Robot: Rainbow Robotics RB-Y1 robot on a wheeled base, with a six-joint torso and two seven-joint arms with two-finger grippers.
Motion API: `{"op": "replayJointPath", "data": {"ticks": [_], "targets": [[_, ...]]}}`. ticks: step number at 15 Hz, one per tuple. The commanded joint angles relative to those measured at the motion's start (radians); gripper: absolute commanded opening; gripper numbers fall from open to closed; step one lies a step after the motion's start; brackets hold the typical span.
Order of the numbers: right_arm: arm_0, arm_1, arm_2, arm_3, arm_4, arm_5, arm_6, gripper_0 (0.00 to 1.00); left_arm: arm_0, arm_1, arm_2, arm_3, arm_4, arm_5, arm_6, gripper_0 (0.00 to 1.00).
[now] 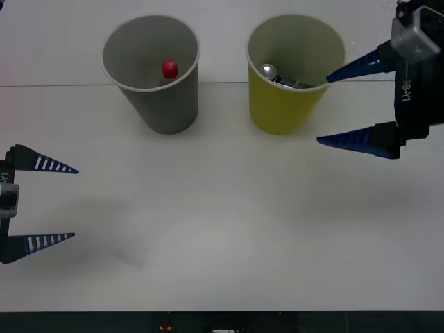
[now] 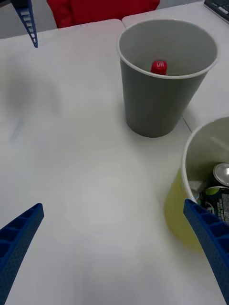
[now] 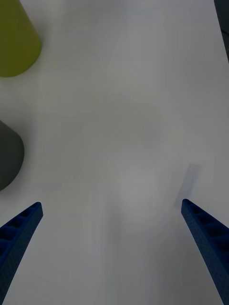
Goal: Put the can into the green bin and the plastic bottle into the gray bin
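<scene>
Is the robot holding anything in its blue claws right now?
No. The left gripper and right gripper are both open and empty. The can lies in the green bin, the plastic bottle in the gray bin.

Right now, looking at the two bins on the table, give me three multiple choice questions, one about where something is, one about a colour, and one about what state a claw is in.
1. Where is the can?
A. On the table between the bins
B. Inside the green bin
C. In the left claw

2. What colour is the cap of the plastic bottle in the gray bin?
A. Red
B. Blue
C. White

3. What state is the right claw in?
A. Shut on the can
B. Shut and empty
C. Open and empty

Answers: 1 B, its silver top shows inside the green bin's wall. 2 A, a red cap shows within the gray rim. 3 C, its fingers stand apart beside the green bin, holding nothing.
</scene>
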Motion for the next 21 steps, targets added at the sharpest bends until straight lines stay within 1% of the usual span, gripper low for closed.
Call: {"op": "replayJointPath", "data": {"ticks": [1,4,8,12,14,18,21], "targets": [[0.117,0.0,-0.064,-0.001,-0.05,-0.001,0.126,1.0,0.0,0.0,0.0,0.0,0.0,0.0,0.0,1.0],[0.235,0.002,-0.114,-0.003,-0.064,-0.005,0.259,1.0,0.0,0.0,0.0,0.0,0.0,0.0,0.0,1.0],[0.35,0.004,-0.166,-0.001,-0.066,-0.005,0.382,1.0,0.0,0.0,0.0,0.0,0.0,0.0,0.0,1.0],[0.442,0.047,-0.199,0.022,-0.067,-0.007,0.502,1.0,0.0,0.0,0.0,0.0,0.0,0.0,0.0,1.0],[0.467,0.053,-0.202,0.043,-0.067,-0.008,0.559,1.0,0.0,0.0,0.0,0.0,0.0,0.0,0.0,1.0],[0.47,0.074,-0.229,0.13,-0.067,-0.082,0.669,1.0,0.0,0.0,0.0,0.0,0.0,0.0,0.0,1.0],[0.468,0.074,-0.227,0.155,-0.067,-0.082,0.703,1.0,0.0,0.0,0.0,0.0,0.0,0.0,0.0,1.0]]}}
